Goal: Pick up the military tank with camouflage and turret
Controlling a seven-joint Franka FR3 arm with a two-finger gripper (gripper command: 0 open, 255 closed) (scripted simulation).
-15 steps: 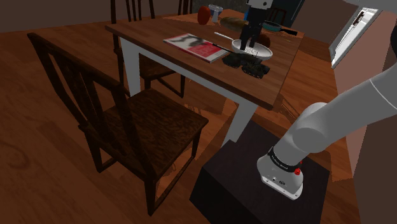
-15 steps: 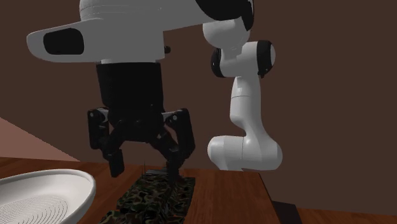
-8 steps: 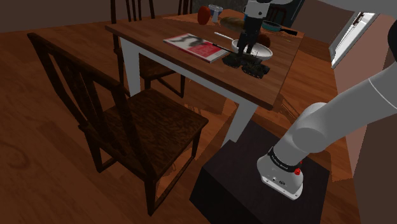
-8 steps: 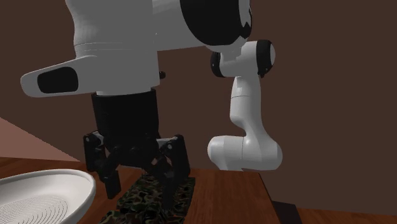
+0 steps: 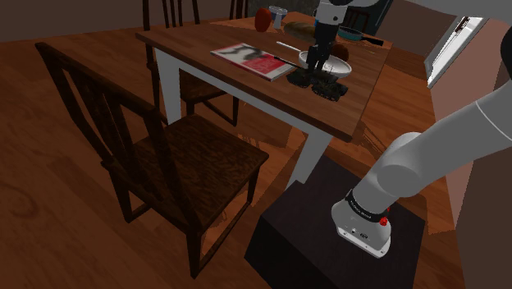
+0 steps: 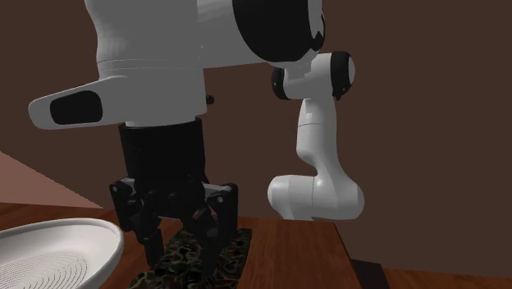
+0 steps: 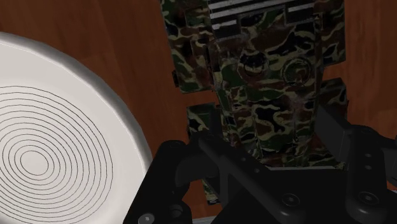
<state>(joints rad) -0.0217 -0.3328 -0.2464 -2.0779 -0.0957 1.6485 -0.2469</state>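
The camouflage tank (image 7: 261, 83) lies on the wooden table (image 5: 246, 86), close beside a white ribbed bowl (image 7: 57, 146). My gripper (image 7: 273, 153) is down over the tank's front part, open, with one black finger on each side of the hull. In the second exterior view the gripper (image 6: 176, 242) reaches down to the tank (image 6: 234, 250), and its fingertips sit level with the tank's top. In the shoulder view the tank (image 5: 324, 84) is a dark shape under the gripper (image 5: 318, 74), in front of the bowl (image 5: 336, 64).
A magazine (image 5: 254, 59) lies on the table to the shoulder view's left of the tank. A reddish ball (image 5: 262, 18), a loaf (image 5: 304, 29) and a pan (image 5: 357, 34) stand at the table's far side. A dark wooden chair (image 5: 164, 156) stands before the table.
The gripper has come straight down from above the tank until its fingers straddle the hull. Neither tank nor bowl has moved.
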